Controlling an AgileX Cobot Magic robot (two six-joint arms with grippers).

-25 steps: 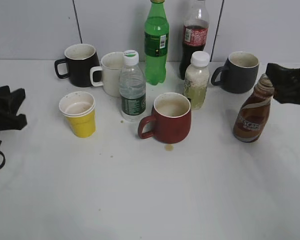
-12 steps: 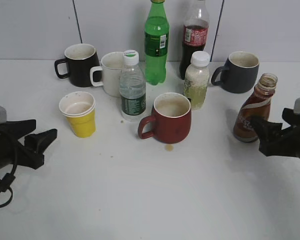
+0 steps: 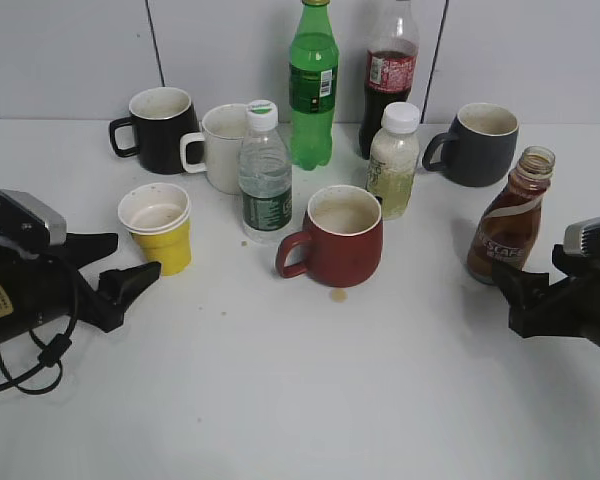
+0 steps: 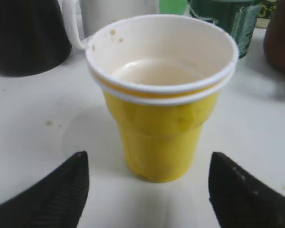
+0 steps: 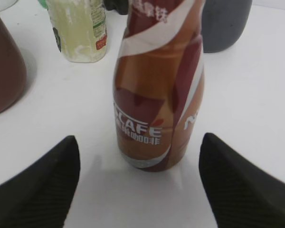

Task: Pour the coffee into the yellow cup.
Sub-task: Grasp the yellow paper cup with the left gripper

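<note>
The coffee bottle [image 3: 510, 222] stands upright at the right, brown with a swirl label and no cap; it fills the right wrist view [image 5: 157, 90]. My right gripper [image 3: 515, 295] [image 5: 140, 175] is open just in front of it, fingers apart on either side, not touching. The yellow cup [image 3: 160, 229] stands at the left, white-rimmed with a stained inside, and is close in the left wrist view [image 4: 161, 95]. My left gripper [image 3: 120, 265] [image 4: 147, 185] is open just short of the cup, not touching.
A red mug [image 3: 335, 238] stands in the middle, with a water bottle [image 3: 265, 175] and a pale drink bottle [image 3: 392, 160] behind it. A black mug [image 3: 160, 130], a white mug [image 3: 220, 148], a green bottle [image 3: 313, 85], a cola bottle [image 3: 388, 75] and a grey mug [image 3: 480, 143] line the back.
Both arms have come in from the sides. My left gripper moved right toward the yellow cup. My right gripper dropped from bottle-neck height to lower-body height in front of the coffee bottle.
</note>
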